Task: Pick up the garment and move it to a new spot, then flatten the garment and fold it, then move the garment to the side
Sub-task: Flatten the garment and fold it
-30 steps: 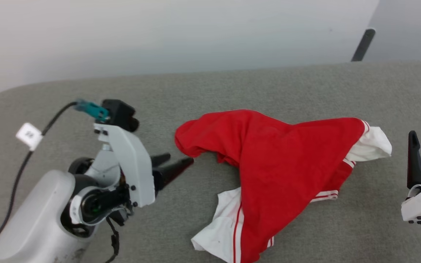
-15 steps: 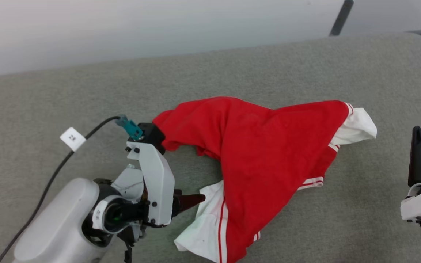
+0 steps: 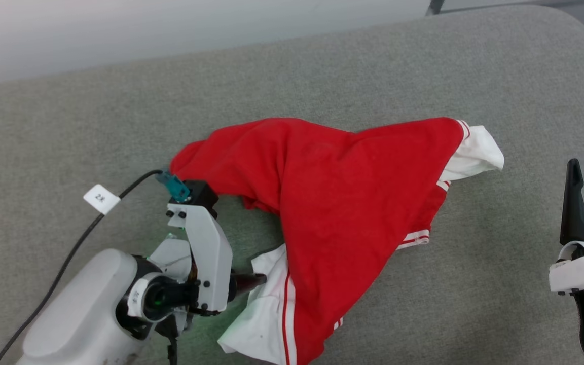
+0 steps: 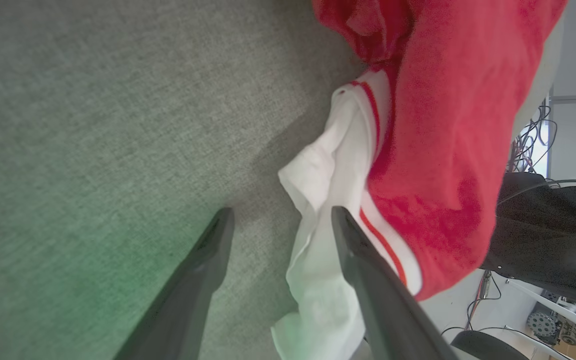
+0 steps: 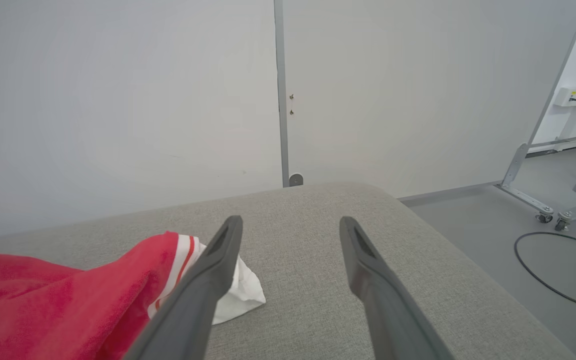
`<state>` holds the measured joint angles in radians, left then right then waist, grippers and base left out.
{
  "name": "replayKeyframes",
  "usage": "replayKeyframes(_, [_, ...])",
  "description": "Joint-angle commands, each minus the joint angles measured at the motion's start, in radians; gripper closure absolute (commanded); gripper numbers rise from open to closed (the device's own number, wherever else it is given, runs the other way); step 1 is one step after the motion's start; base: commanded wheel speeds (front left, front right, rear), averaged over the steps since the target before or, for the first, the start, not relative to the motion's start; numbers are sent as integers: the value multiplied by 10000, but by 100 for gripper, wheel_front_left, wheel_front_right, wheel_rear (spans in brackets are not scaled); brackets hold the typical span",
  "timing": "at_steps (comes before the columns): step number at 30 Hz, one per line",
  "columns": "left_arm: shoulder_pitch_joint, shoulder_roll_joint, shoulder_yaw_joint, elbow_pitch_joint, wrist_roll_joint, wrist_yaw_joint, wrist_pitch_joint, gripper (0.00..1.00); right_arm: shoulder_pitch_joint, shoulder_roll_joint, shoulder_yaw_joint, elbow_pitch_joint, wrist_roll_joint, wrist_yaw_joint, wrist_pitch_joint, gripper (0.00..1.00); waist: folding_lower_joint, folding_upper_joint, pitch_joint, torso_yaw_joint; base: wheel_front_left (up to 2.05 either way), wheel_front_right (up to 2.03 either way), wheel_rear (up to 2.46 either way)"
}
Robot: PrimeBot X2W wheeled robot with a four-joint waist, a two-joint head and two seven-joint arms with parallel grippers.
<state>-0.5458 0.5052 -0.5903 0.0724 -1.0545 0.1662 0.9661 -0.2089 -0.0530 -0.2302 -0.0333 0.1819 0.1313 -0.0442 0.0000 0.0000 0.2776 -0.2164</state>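
Grey cushion (image 3: 69, 132) carries everything. There's no container anywhere, so the garment (image 3: 342, 203) lies straight on it.

Garment: around the middle of the cushion and running down to the near edge. It's bunched into a rough triangle, not flat and not folded. One white sleeve (image 3: 266, 309) is at the near edge, the other white sleeve (image 3: 474, 152) points toward the right edge.

Left fingers (image 4: 344, 227): spread, low over the cushion at the near-left side of the garment. In the left wrist view one finger sits over the near sleeve and the other over bare cushion, with the sleeve's edge in the gap just ahead. They're pinching nothing. Can't tell if the tips touch fabric.

Right fingers (image 5: 223, 250): spread, nothing between them. They're out by the right edge, pointing at the far edge and clear of the garment, with the right-hand sleeve beside one finger.

White tag (image 3: 100, 198) on my left arm's cable hangs over the left part of the cushion.

Progress, my read: step one isn't done yet and no grip is made. Pinching the sleeve edge looks next. Still to do: lift, relocate, flatten, fold, move aside.
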Motion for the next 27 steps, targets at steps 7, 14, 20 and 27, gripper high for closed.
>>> replayKeyframes(7, [62,-189,-258,847,157,-242,-225,0,-250,39,-8,168,132,-10,-175,0,0,0,330,-176,0,0,0])
replayKeyframes(14, [221,-272,-520,1336,-60,-407,202,100,-370,40,-44,271,28,-10,-214,0,0,0,354,-81,0,0,0])
replayKeyframes(20, [-169,257,-339,1048,-103,-445,626,100,-317,36,-133,241,-83,-10,-184,0,0,0,220,205,0,0,0])
replayKeyframes(27, [-523,1097,-3,599,121,-586,678,100,-136,37,-141,223,-173,-10,-92,0,0,0,-56,534,0,0,0])
